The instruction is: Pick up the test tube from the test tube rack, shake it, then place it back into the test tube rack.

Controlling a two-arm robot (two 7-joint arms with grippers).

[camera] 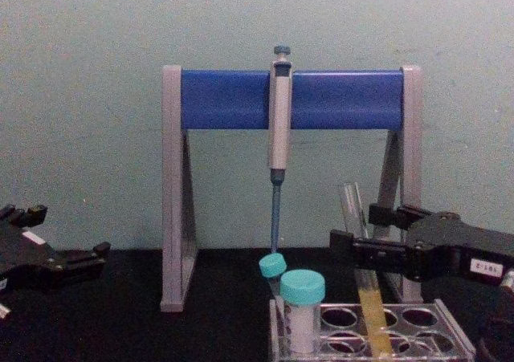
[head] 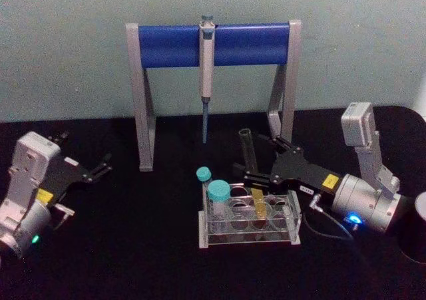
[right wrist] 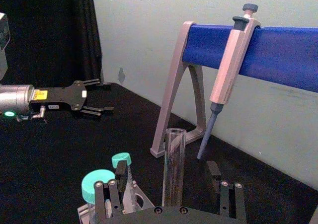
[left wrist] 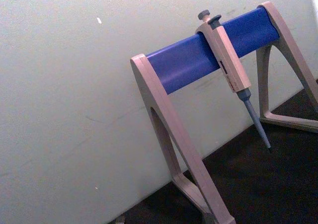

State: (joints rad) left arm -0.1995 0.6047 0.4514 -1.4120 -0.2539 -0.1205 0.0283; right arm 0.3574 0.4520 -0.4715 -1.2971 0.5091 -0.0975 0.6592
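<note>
Reaching from the right, the right claw stands spread wide around the test tube, which sits in the rack; whether its fingers touch the glass I cannot tell.

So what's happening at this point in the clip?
The right gripper is at the test tube, open, with one finger on either side of its upper part. The tube stands in the test tube rack, leaning a little, yellow-orange liquid in its lower part. Two teal-capped tubes stand in the rack's left end. The left gripper is open, off to the left above the table.
</note>
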